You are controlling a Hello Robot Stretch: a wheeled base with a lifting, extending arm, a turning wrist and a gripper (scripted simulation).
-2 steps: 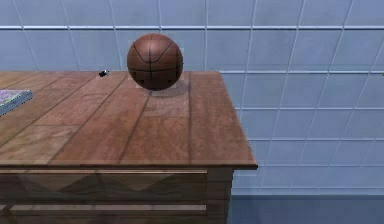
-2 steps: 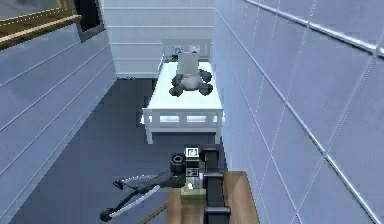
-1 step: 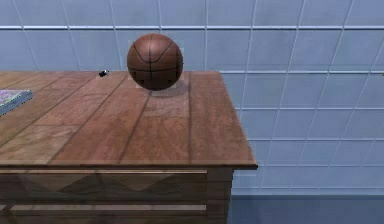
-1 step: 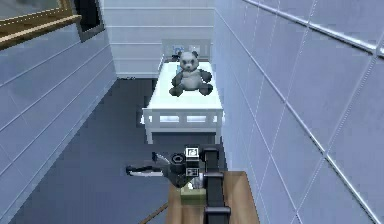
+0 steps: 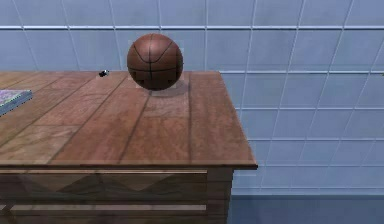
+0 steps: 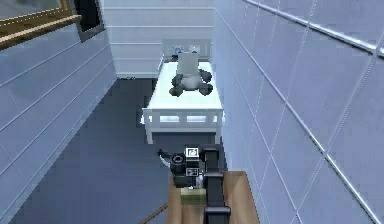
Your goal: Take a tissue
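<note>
- On the counter [image 5: 120, 130] ahead, I cannot tell where the tissue lies. There is a flat pale grey thing at nine o'clock in the forward view, cut by the edge and too unclear to name.
- At twelve o'clock on that counter a basketball [image 5: 155, 62] stands near the far edge. A small dark thing [image 5: 103, 72] lies beside it at eleven o'clock.
- A blue tiled wall [image 5: 300, 60] rises behind the counter.
- At six o'clock in the arm side view the arm [image 6: 212, 195] rises over a strip of brown wood [image 6: 185, 208], which I judge to be the counter's end. The hand [image 6: 170, 162] sits at the arm's tip.
- I cannot tell whether the hand holds anything, as its far end is hard to make out against the dark floor.
- Beyond the hand, at twelve o'clock, stands a white bed [image 6: 185, 108] with a grey plush toy [image 6: 189, 72] lying on it.
- The deciding relation, as I judge it: the hand points out toward the bed, while the counter top spreads ahead.
- With the tissue not located, I cannot tell whether the base would have to reposition first. Its long axis cannot be judged.
</note>
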